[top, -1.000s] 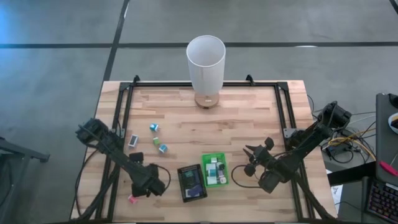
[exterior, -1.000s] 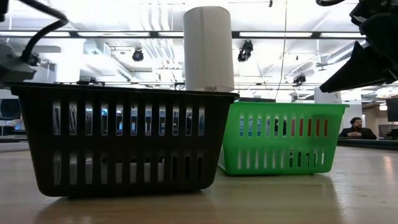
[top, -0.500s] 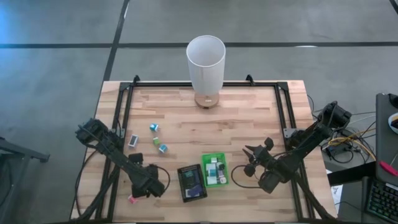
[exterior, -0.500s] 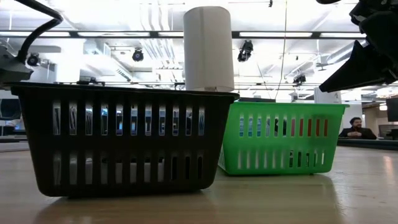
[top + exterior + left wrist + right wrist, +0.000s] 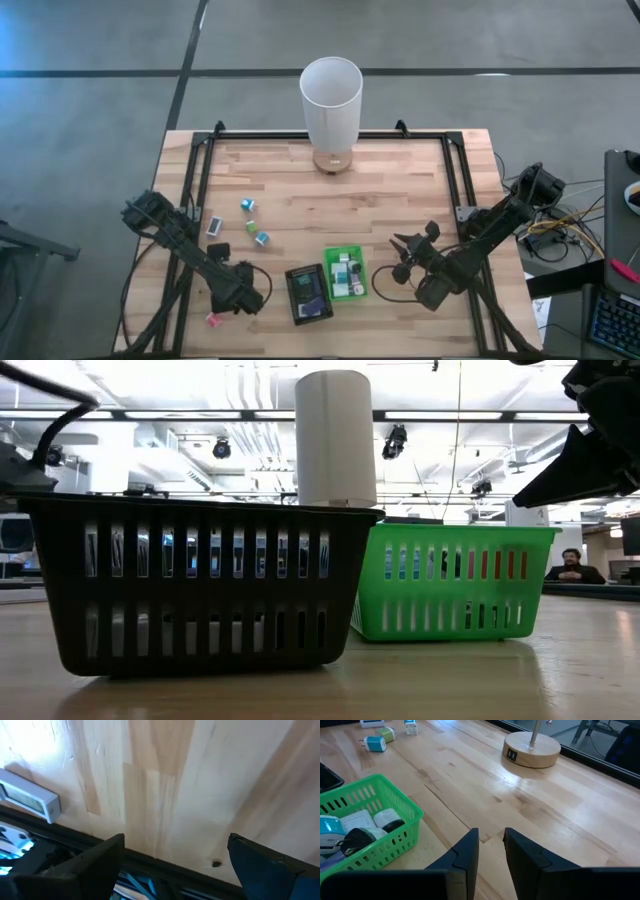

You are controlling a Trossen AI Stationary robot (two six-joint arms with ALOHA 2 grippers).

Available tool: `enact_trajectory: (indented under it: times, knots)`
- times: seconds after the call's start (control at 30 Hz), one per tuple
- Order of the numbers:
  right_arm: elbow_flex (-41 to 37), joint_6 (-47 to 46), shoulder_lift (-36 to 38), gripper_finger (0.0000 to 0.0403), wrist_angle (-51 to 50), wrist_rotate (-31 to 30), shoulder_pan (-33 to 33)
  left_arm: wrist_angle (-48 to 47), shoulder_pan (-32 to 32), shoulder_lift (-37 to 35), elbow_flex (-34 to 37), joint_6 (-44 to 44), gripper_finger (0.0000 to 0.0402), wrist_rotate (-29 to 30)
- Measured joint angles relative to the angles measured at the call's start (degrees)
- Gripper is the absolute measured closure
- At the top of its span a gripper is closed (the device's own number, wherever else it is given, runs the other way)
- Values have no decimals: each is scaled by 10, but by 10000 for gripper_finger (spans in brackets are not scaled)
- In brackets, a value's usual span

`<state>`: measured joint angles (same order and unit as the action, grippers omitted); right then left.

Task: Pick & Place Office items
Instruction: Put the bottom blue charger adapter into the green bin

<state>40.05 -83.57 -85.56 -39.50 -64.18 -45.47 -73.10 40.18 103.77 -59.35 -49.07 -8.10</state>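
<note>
Several small office items lie on the wood left of centre: a white block (image 5: 213, 225), two teal pieces (image 5: 247, 204) (image 5: 262, 238) and a green one (image 5: 251, 227). A pink piece (image 5: 212, 319) sits by the left rail. The green tray (image 5: 345, 273) holds white, teal and black items (image 5: 355, 827), and the black tray (image 5: 308, 293) stands beside it. My left gripper (image 5: 243, 298) (image 5: 175, 845) hangs open above bare wood left of the black tray. My right gripper (image 5: 403, 255) (image 5: 491, 845) hovers partly open, right of the green tray, with nothing between its fingers.
A tall white cylinder (image 5: 331, 100) stands on a round wooden base (image 5: 530, 742) at the far middle. Dark rails (image 5: 195, 190) frame the table. A white block (image 5: 30, 800) lies near the rail in the left wrist view. A person (image 5: 572, 567) sits far behind the table.
</note>
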Motion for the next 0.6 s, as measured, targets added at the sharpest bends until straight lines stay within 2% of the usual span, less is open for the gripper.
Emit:
enact_trajectory:
  times: [0.6]
  knots:
    - [0, 0, 0, 317, 3, 0, 0, 0, 1, 0, 46, 9, 51, -33]
